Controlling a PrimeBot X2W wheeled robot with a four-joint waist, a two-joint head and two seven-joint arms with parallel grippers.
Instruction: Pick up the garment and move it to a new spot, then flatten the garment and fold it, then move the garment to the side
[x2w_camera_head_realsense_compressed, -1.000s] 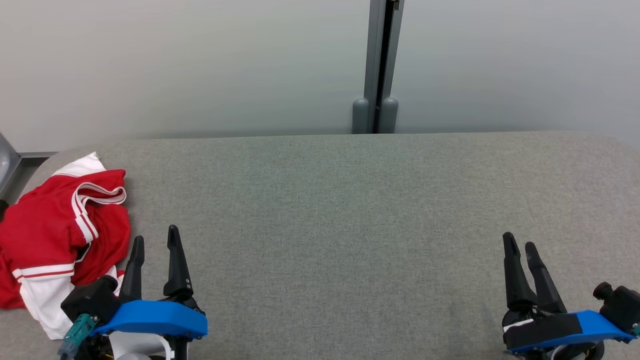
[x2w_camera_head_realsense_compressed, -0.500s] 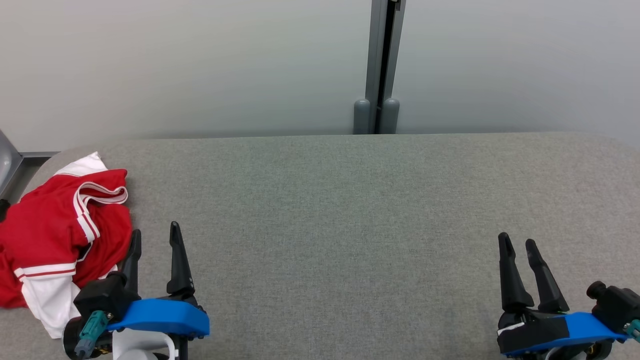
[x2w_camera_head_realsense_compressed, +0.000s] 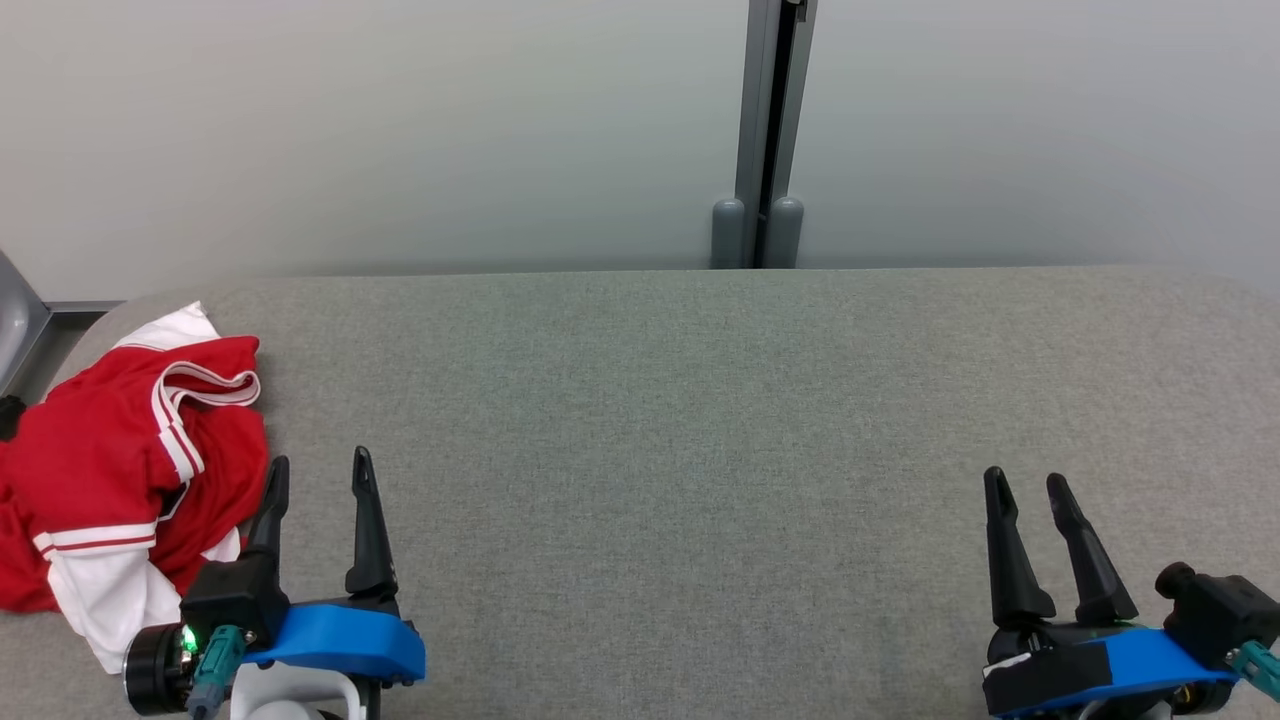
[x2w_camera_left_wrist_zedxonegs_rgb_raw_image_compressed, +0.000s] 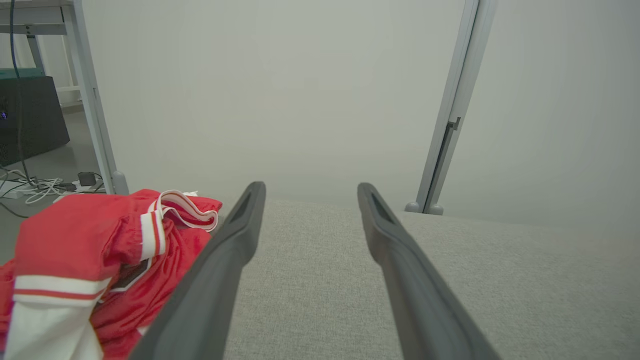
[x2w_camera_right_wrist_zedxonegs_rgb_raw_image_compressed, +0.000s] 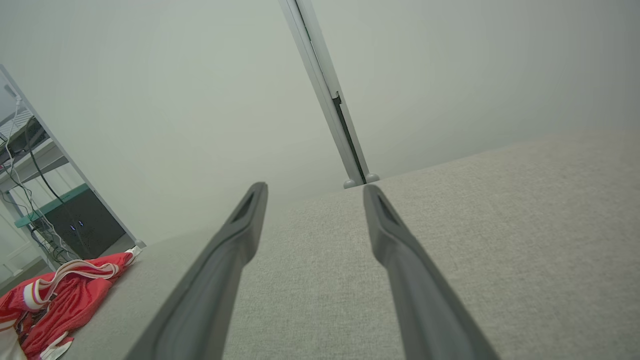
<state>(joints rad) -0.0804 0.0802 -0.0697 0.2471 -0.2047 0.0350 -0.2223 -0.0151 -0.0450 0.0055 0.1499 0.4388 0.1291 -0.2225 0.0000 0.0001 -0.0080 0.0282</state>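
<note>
A red garment (x2w_camera_head_realsense_compressed: 110, 470) with white bands lies crumpled at the left end of the grey fabric table (x2w_camera_head_realsense_compressed: 680, 420). The left wrist view has the garment (x2w_camera_left_wrist_zedxonegs_rgb_raw_image_compressed: 90, 250) left of the fingers, and it lies far off at the lower left (x2w_camera_right_wrist_zedxonegs_rgb_raw_image_compressed: 55, 295) in the right wrist view. My left gripper (x2w_camera_head_realsense_compressed: 320, 470) stands open just right of the garment, its left finger close to the cloth's edge, nothing between the fingers. At the lower right my right gripper (x2w_camera_head_realsense_compressed: 1025, 485) is open over bare table, far from the garment.
A pale partition wall with a grey vertical post (x2w_camera_head_realsense_compressed: 765, 130) stands right behind the table's far edge. Past the table's left end are a metal frame leg (x2w_camera_left_wrist_zedxonegs_rgb_raw_image_compressed: 95, 100), a dark box (x2w_camera_left_wrist_zedxonegs_rgb_raw_image_compressed: 30, 117) and cables on the floor.
The right gripper has drifted a little to the left. The garment lies as before. The view shifted slightly.
</note>
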